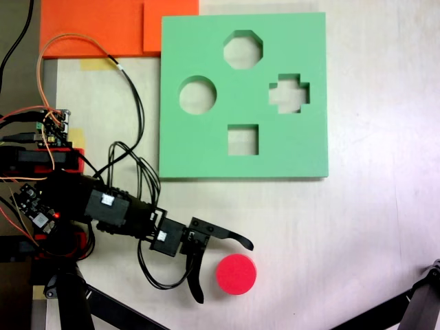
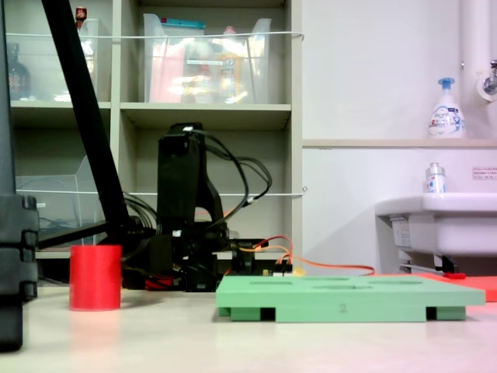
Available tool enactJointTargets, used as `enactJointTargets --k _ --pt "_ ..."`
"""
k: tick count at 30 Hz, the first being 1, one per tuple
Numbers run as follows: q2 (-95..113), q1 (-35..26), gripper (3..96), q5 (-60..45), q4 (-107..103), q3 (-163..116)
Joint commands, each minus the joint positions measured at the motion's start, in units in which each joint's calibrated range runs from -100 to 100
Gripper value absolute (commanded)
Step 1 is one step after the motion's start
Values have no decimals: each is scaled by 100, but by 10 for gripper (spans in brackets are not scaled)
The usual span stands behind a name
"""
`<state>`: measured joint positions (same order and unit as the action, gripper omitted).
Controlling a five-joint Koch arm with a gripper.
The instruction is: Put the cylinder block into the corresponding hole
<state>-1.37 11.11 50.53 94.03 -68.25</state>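
The cylinder block (image 1: 236, 273) is a short red foam cylinder standing upright on the pale table, near the first exterior view's bottom centre. My gripper (image 1: 225, 273) is open, and its two black fingers spread around the block's left side without visibly touching it. The flat green foam board (image 1: 206, 155) lies further up the table. Its round hole (image 1: 198, 95) is on the board's left and is empty. In the second exterior view the block (image 2: 95, 277) stands left of the board (image 2: 342, 298), with the arm (image 2: 182, 202) behind; the fingers cannot be made out there.
The board also has an octagonal cut-out (image 1: 243, 49), a cross cut-out (image 1: 289, 93) and a square cut-out (image 1: 243, 139). Orange foam sheets (image 1: 103, 27) lie at the top left. Circuit boards and wires (image 1: 48, 127) crowd the left edge. Black stand legs (image 1: 412, 306) cross the bottom corners.
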Motion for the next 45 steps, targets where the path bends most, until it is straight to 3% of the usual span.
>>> enactJointTargets --k 1,7,12,14,19,29,37,45 --pt "-394 49 883 93 597 524" --pt "-799 78 868 122 597 1072" --pt "-813 107 648 122 597 1072" --pt "-799 107 507 122 597 1072" --pt "-771 88 405 122 597 1082" --pt "-436 49 371 132 597 1062" --pt "3126 -464 371 127 -751 1003" --pt "6212 -1568 372 122 -3235 1411"
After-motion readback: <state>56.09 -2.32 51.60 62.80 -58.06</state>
